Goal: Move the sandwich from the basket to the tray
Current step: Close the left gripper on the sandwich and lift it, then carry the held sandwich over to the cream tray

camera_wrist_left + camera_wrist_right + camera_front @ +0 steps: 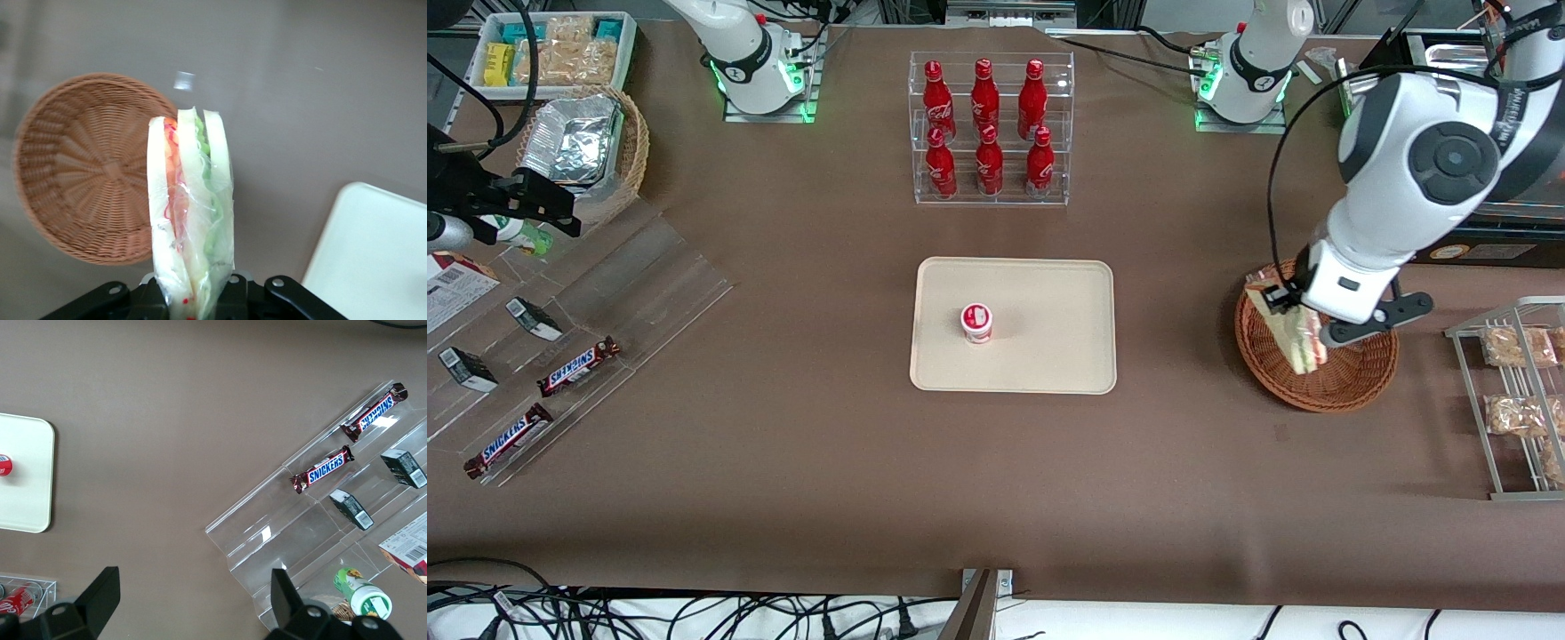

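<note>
White, rounded shells covered the working left arm [1405,178], with a dark grey round cap on its joint and a black cable looping alongside. Its gripper [1303,333] was black, hanging above the table's working-arm end. Green lights glowed at the base [1240,89].

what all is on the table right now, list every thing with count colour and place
sandwich: 1, pale bread with red and green filling, held above the basket
basket: 1, reddish-brown wicker, toward the working arm's end
tray: 1, cream, mid-table
small cup: 1, white with red lid, on the tray
cola bottles: 6, red, in a clear rack farther from the front camera than the tray
Snickers bars: 2, brown, on the clear stepped shelf toward the parked arm's end
small boxes: 2, dark, same shelf
foil container: 1, silver, in a tan basket
snack packets: several, tan, on a wire rack toward the working arm's end
tool: 1, black, shut on the sandwich, above the basket
</note>
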